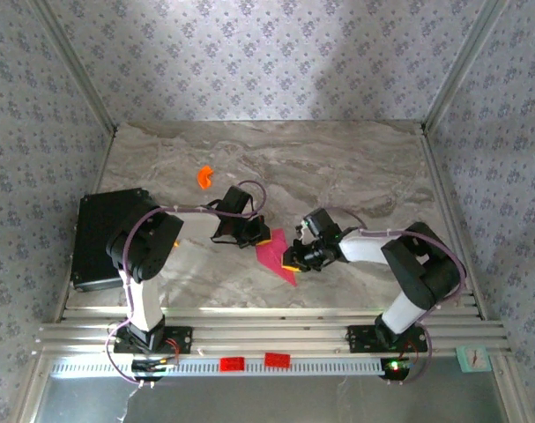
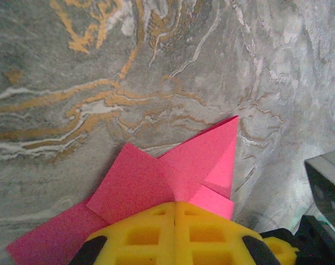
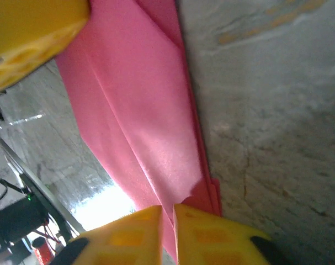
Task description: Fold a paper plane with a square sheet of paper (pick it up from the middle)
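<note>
The square sheet of paper (image 1: 276, 257), magenta-pink and folded into a narrow pointed shape, sits at the middle of the marble table between my two grippers. My left gripper (image 1: 260, 236) is shut at its upper end. In the left wrist view the yellow fingers (image 2: 139, 234) meet tightly at the left gripper (image 2: 175, 207), and the paper (image 2: 156, 176) with its folded flaps fans out from their seam. My right gripper (image 1: 293, 260) holds the lower end. In the right wrist view a layer of the paper (image 3: 139, 110) runs into the slim gap of the right gripper (image 3: 167, 212).
A small orange plastic piece (image 1: 204, 176) lies on the table behind the left arm. A black box (image 1: 100, 238) stands at the table's left edge. Aluminium rails (image 1: 267, 335) run along the near edge. Patterned walls enclose the table on three sides.
</note>
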